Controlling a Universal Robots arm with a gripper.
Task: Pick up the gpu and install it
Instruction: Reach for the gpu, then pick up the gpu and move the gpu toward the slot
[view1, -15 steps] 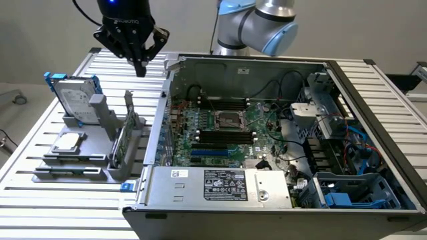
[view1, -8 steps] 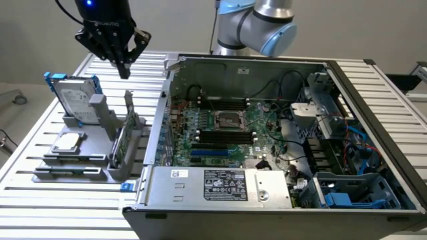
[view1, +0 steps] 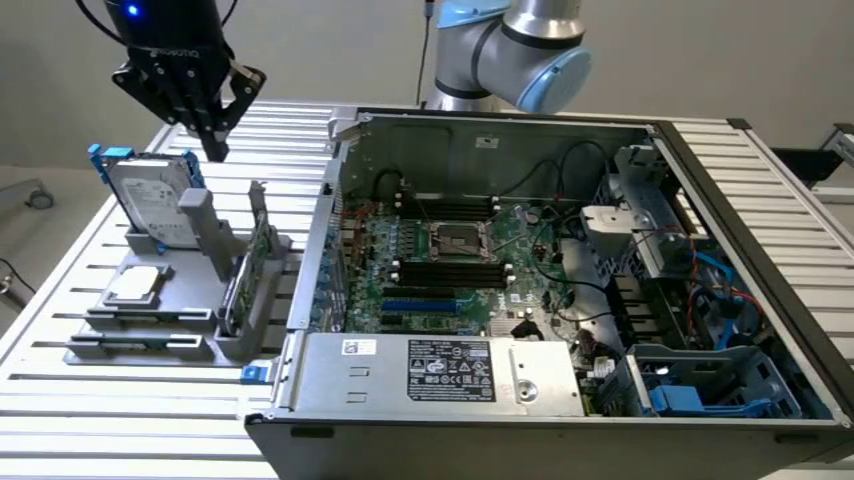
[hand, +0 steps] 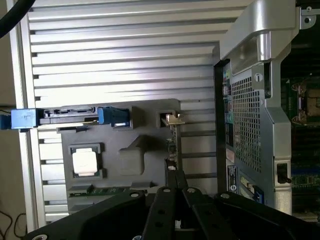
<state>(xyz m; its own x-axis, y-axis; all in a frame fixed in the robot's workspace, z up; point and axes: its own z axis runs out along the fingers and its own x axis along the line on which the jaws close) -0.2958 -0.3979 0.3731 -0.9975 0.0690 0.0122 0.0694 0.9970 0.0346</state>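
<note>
The gpu (view1: 251, 262) stands on edge in a slot of the grey holder (view1: 147, 335), to the exterior view's left of the open computer case (view1: 534, 130). In the wrist view the gpu (hand: 172, 145) shows edge-on as a thin strip with its silver bracket end. My gripper (view1: 214, 145) hangs well above the holder, over its far side near the hard drive, shut with nothing between its fingers. In the wrist view the closed gripper (hand: 174, 176) lines up over the card's thin edge, still apart from it.
A silver hard drive (view1: 147, 195) with a blue frame stands upright in the holder, and a square chip (view1: 138, 285) lies flat beside it. Inside the case the motherboard has blue slots (view1: 420, 300) and black memory slots (view1: 454, 272). The case wall (hand: 250, 100) stands close beside the holder.
</note>
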